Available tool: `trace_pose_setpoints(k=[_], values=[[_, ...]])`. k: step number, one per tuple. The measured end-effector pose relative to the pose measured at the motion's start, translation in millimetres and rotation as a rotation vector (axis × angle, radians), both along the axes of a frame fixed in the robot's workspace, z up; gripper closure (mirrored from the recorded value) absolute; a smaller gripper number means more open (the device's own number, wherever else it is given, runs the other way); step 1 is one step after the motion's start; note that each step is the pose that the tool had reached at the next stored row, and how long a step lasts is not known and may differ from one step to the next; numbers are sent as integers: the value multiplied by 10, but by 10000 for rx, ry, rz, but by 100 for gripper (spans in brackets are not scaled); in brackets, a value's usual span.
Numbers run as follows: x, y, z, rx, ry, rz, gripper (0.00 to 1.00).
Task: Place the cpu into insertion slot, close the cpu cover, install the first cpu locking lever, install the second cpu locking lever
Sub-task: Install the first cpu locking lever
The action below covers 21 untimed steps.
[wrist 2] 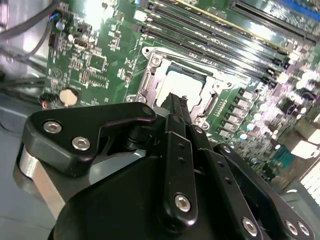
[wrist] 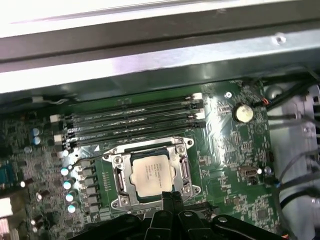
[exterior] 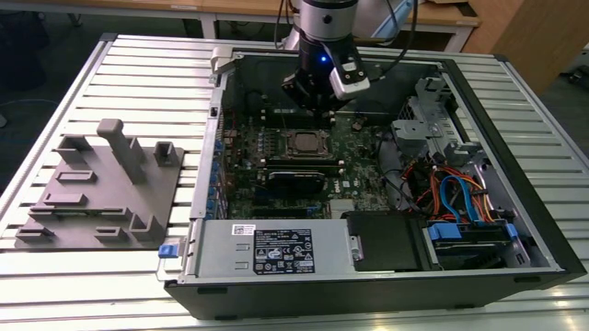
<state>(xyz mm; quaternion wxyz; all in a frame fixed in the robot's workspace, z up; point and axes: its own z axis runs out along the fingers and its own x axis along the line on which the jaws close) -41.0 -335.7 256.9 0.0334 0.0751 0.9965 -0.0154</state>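
Gripper (wrist 2: 176,100) clenched, fingers pressed together with nothing between them, tips hanging just above the near edge of the insertion slot (wrist: 114,160). In both wrist views its black body covered that near edge, so that side of the metal rim was hidden.

The cpu (wrist: 151,175) sat flat in the insertion slot, silvery top showing through the window of the cpu cover (wrist: 181,172). The cover looked down around it (couldn't tell whether it was fully seated). Locking levers hard to make out against the rim; couldn't tell whether either was latched. In the second wrist view glare washed out the chip top and small patches of the board beyond it.

Past the slot: a row of long black memory slots (wrist: 135,120), a coin cell (wrist: 243,112) off to one side on the green motherboard (wrist: 225,165), then the grey case wall (wrist: 150,60), blown out by light at its far edge.

In the exterior view the arm (exterior: 324,27) came down into the open computer case (exterior: 368,289), cut off at the frame's top edge. Power supply (exterior: 276,252) at the near end, orange and blue cables (exterior: 456,193) on the exterior view's right. The case lay on a slatted metal table (exterior: 138,76), with a grey fixture tray (exterior: 101,186) beside it on the exterior view's left. Wooden desks (exterior: 230,7) behind, mostly cropped.
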Motion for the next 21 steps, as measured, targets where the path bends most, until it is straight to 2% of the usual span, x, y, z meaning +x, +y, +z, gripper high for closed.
trace_pose_setpoints(k=[2, 3, 5, 6, 9, 11, 13, 15, 21], values=[[0, 0, -1, -1, 10, 281, 90], [0, 0, -1, 2, 37, 369, 90], [0, 0, -1, 34, 142, 504, 90], [0, -1, 0, 109, 187, 551, 90], [0, 0, -2, 573, 261, 618, 90], [0, 0, -3, 789, 282, 660, 90], [1, 1, -5, 831, 324, 664, 90], [0, 0, -6, 834, 444, 682, 90], [-19, 0, -25, 817, 490, 1364, 90]])
